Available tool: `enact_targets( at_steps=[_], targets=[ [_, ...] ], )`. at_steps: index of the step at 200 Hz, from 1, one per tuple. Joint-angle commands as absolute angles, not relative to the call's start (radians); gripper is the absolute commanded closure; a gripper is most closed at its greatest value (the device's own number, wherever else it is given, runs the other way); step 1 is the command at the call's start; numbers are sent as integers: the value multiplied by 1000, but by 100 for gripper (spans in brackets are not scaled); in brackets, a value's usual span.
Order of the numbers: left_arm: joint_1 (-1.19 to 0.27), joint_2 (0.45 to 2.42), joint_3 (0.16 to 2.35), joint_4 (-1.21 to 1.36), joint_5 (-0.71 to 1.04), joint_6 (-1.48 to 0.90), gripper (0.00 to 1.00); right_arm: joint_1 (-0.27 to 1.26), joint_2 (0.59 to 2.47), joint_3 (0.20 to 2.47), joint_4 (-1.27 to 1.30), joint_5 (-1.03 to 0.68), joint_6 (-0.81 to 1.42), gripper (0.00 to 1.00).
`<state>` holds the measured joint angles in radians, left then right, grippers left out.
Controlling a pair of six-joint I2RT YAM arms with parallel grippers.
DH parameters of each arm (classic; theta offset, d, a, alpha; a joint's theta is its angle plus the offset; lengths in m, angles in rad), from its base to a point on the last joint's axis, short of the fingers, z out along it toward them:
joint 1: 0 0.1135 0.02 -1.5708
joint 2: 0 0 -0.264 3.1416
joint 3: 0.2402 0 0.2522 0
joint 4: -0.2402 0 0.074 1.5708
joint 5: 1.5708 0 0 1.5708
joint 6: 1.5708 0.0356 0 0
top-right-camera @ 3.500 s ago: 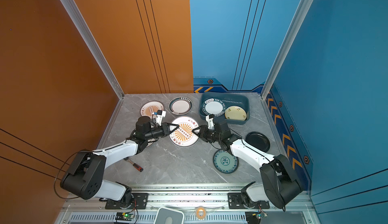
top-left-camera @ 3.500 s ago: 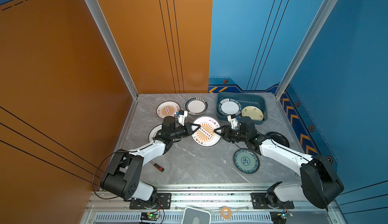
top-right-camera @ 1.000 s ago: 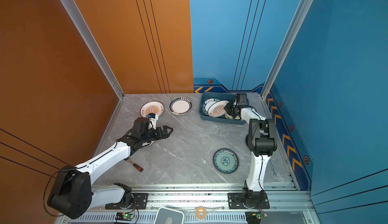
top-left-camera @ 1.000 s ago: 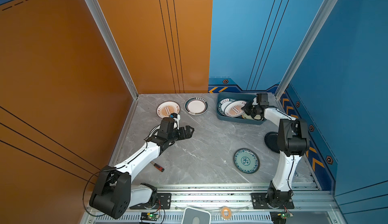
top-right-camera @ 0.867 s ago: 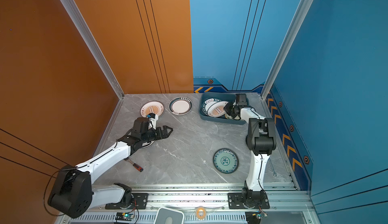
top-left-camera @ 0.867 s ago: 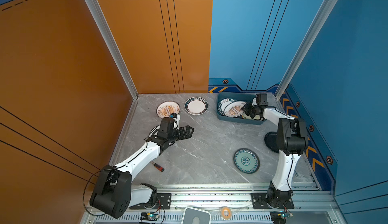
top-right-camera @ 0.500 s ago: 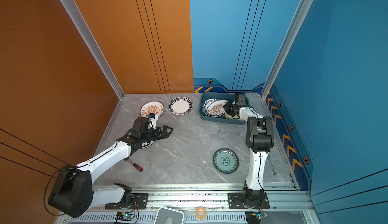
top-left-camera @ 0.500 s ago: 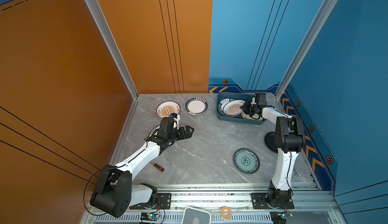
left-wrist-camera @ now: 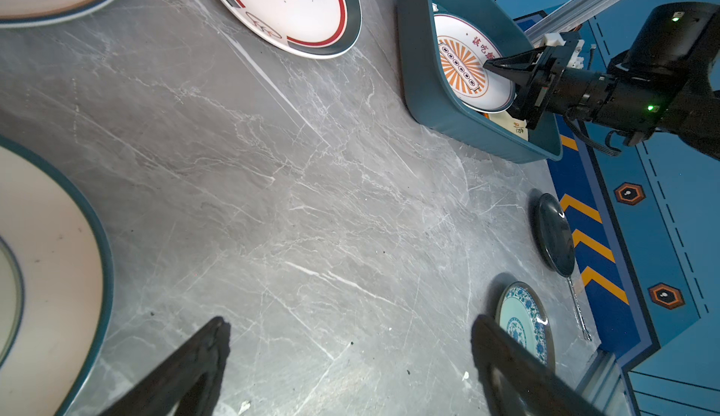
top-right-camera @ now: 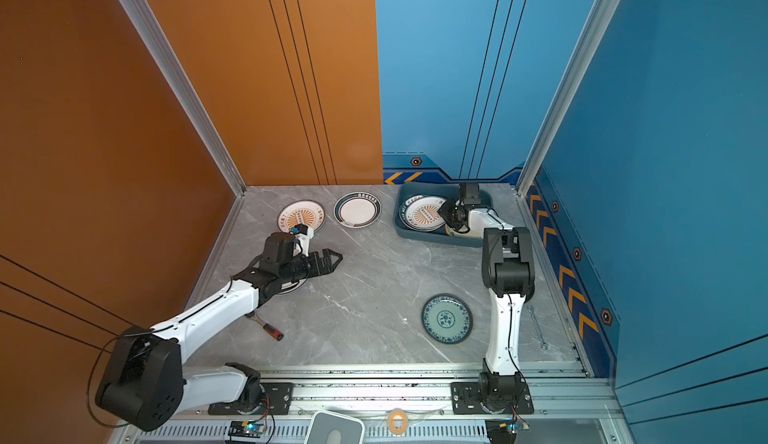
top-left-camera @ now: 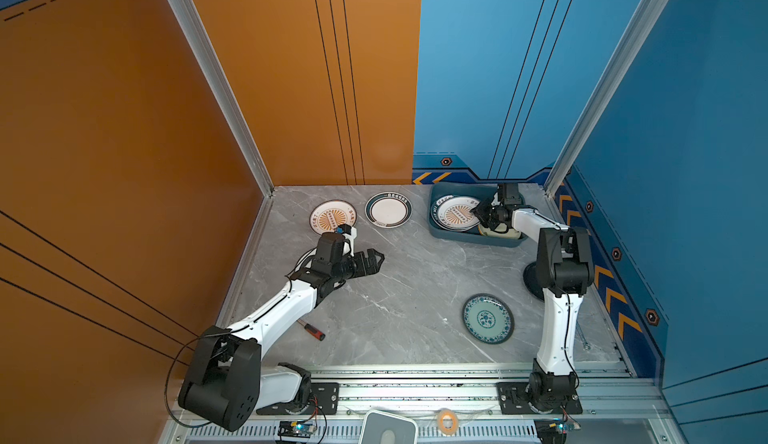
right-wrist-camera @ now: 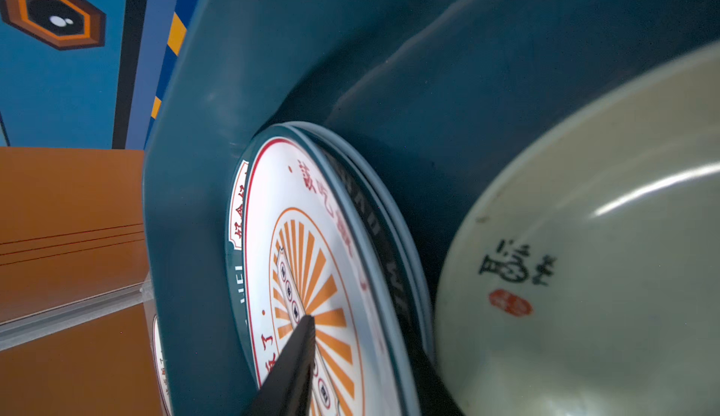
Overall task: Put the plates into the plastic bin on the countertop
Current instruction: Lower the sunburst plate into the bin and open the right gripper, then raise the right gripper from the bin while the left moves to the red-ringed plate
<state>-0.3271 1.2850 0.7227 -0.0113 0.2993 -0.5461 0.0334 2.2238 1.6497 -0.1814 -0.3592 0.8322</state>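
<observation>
The plastic bin [top-left-camera: 457, 236] [top-right-camera: 424, 236] stands at the back right of the countertop [top-left-camera: 407, 296]. In it an orange-sunburst plate [top-left-camera: 455, 213] [right-wrist-camera: 311, 258] lies on a green-rimmed one, beside a cream plate [right-wrist-camera: 604, 277]. My right gripper [top-left-camera: 480, 212] [right-wrist-camera: 362, 340] is open, its jaws either side of the sunburst plate's rim. My left gripper [top-left-camera: 376, 259] [left-wrist-camera: 348, 322] hovers open and empty over the left middle. On the countertop lie another sunburst plate [top-left-camera: 332, 217], a green-rimmed white plate [top-left-camera: 388, 210], a teal-patterned plate [top-left-camera: 487, 318], a black plate [left-wrist-camera: 553, 234] and a teal-rimmed plate [left-wrist-camera: 50, 258] under my left arm.
A red-handled screwdriver [top-left-camera: 311, 329] lies near the front left beside my left arm. A wrench [top-right-camera: 536, 325] lies along the right rail. Walls close in the back and both sides, and an aluminium rail [top-left-camera: 415, 369] runs along the front.
My right gripper's jaws are opening, and the sunburst plate now lies tilted in the bin. The left arm has moved a little and its gripper has opened wide.
</observation>
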Motion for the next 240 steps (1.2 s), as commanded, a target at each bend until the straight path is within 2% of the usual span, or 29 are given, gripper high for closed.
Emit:
enact_targets(
  at_steps=[1, 91, 152, 195, 240],
  targets=[
    [-322, 1281, 744, -6, 320, -534, 2, 57, 2241, 1723, -319, -278, 753, 59],
    [-331, 1307, 752, -16, 322, -526, 2, 105, 2261, 1954, -665, 0, 545, 53],
    [-331, 1311, 756, -12, 305, -526, 2, 104, 2241, 1947, -690, 48, 501, 53],
    [-316, 1440, 858, -5, 212, -550, 2, 98, 2042, 1804, -626, 83, 489, 53],
    [-304, 1705, 1049, 43, 175, -667, 1, 100, 1728, 1468, -494, 8, 516, 55]
  ],
)
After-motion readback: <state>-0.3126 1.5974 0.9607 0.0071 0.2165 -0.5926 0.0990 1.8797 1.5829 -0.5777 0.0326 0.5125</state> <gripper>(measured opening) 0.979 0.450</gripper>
